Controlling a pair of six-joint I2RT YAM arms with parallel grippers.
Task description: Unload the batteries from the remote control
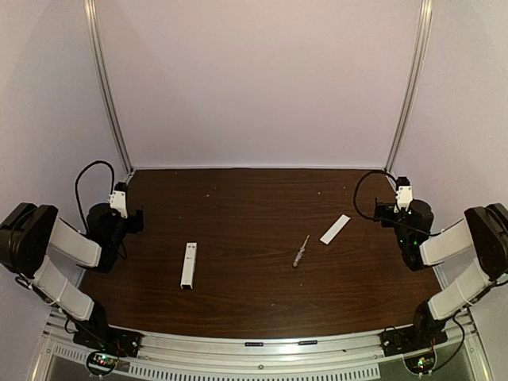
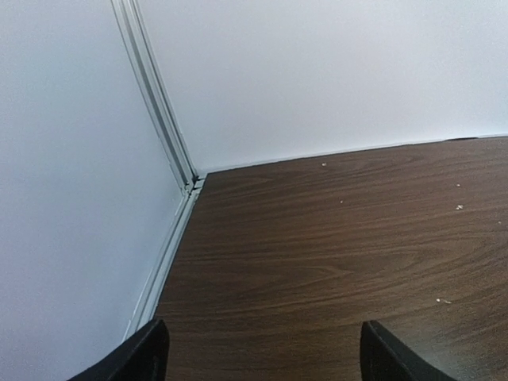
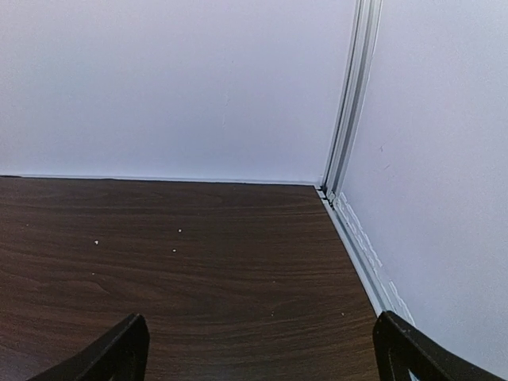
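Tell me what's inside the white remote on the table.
The slim white rectangular remote control shows only a small dark opening at its near end. It is too small to tell whether anything sits inside, and the casing hides the rest.

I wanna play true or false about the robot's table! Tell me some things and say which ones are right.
1. The remote control lies on the table, left of the screwdriver. True.
2. The left hand holds the remote control. False: it is open and empty, off by the table's left edge.
3. The flat white strip sits on top of the remote control. False: it lies apart, right of the screwdriver.
4. The right hand is open. True.
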